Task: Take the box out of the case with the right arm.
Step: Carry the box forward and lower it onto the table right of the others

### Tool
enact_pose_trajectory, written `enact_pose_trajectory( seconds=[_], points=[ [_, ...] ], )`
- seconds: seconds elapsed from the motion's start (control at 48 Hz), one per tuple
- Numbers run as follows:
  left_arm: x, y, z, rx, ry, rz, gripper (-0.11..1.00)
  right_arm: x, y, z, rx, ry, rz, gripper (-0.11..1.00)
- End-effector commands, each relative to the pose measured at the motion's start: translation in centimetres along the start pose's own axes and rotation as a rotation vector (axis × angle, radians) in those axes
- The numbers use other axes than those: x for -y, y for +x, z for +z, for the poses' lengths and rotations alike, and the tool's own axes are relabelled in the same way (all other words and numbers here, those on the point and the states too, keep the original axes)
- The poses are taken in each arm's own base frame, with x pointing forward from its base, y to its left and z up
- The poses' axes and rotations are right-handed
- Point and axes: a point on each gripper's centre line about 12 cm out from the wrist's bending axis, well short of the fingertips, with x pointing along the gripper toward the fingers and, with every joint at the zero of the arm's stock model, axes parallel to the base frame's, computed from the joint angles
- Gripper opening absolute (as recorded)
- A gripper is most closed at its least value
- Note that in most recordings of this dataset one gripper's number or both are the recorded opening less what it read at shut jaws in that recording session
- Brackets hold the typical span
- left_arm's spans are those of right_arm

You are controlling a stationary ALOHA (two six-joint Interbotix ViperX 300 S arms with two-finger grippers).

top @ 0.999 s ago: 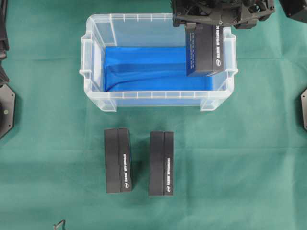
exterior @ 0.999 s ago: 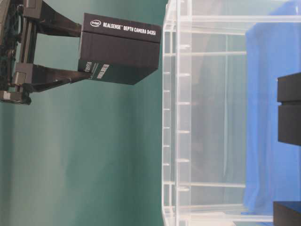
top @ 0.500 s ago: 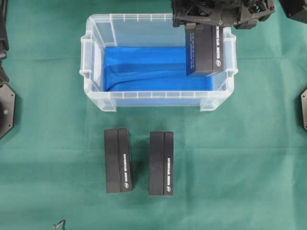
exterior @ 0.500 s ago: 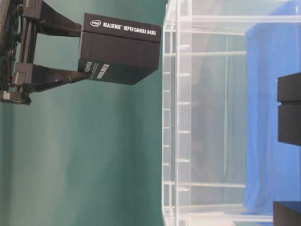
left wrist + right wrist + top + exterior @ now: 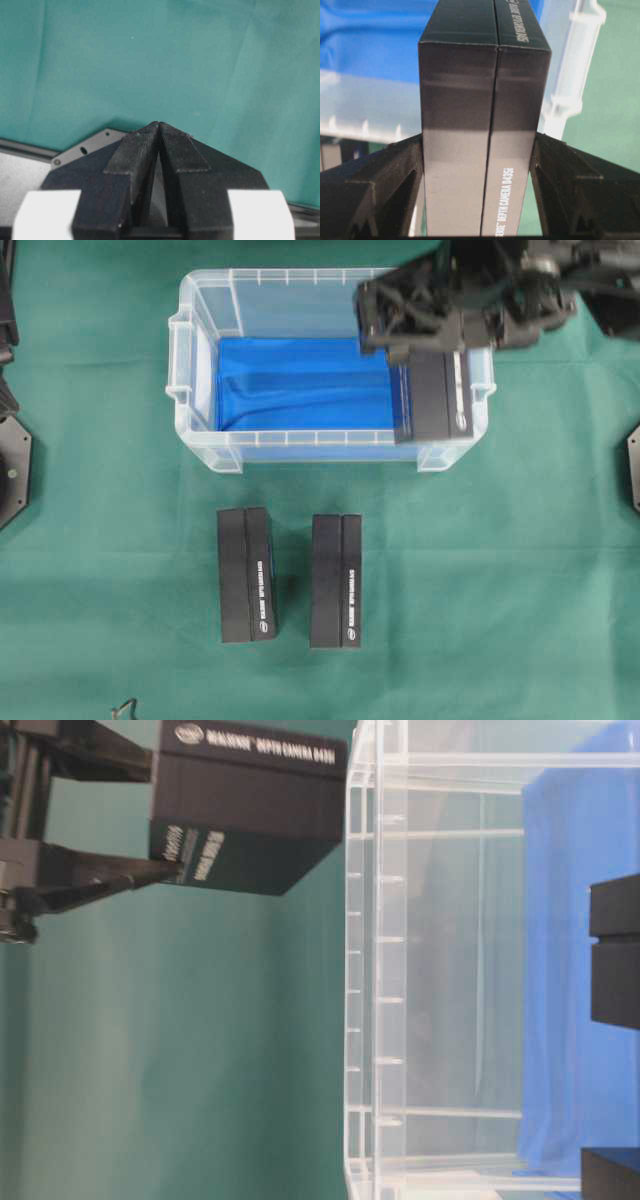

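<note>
From my remote station, the left arm's jaws sit pressed together with nothing between them, parked over bare green cloth at the desk's left edge. Moving right, the clear plastic case stands toward the desk's far edge, its bright blue sheet lining the bottom. In front of it, toward the near edge, two black camera boxes lie side by side on the cloth, apart from each other: the left one and the right one. Further right, the right gripper has its jaws spread wide and clamped on both long sides of a third black box, printed "DEPTH CAMERA D435i". In the overhead view that box hangs over the case's right end, overlapping its front rim; in the table-level view it is held clear above the rim, apart from the plastic. The right arm reaches in from the desk's far right corner.
</note>
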Motion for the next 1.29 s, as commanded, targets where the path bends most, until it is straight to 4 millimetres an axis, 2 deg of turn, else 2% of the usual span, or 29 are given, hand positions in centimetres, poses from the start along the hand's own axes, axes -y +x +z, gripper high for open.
enact_pose_trajectory(
  seconds=[0.0, 0.25, 0.458, 0.687, 0.812, 1.103, 1.27],
  points=[
    [0.0, -0.5, 0.3, 0.022, -0.002, -0.001, 0.11, 0.5, -2.6, -1.3, -0.002, -0.008, 0.061, 0.70],
    [0.0, -0.5, 0.3, 0.022, -0.002, -0.001, 0.11, 0.6, -3.1, -5.8, 0.004, -0.012, 0.062, 0.70],
    [0.0, -0.5, 0.3, 0.021, -0.002, 0.000, 0.11, 1.1, -3.6, -10.3, 0.021, -0.025, 0.075, 0.70],
    [0.0, -0.5, 0.3, 0.023, 0.000, -0.001, 0.11, 2.2, -4.3, -13.6, 0.042, -0.023, 0.070, 0.70],
    [0.0, -0.4, 0.3, 0.020, -0.002, -0.002, 0.11, 2.2, -4.4, -14.4, 0.045, -0.031, 0.066, 0.70],
    [0.0, -0.5, 0.3, 0.021, -0.002, 0.000, 0.11, 2.1, -4.2, -14.6, 0.048, -0.031, 0.054, 0.70],
    [0.0, -0.4, 0.3, 0.019, -0.002, -0.001, 0.11, 2.0, -3.1, -14.8, 0.067, -0.035, 0.007, 0.70]
  ],
)
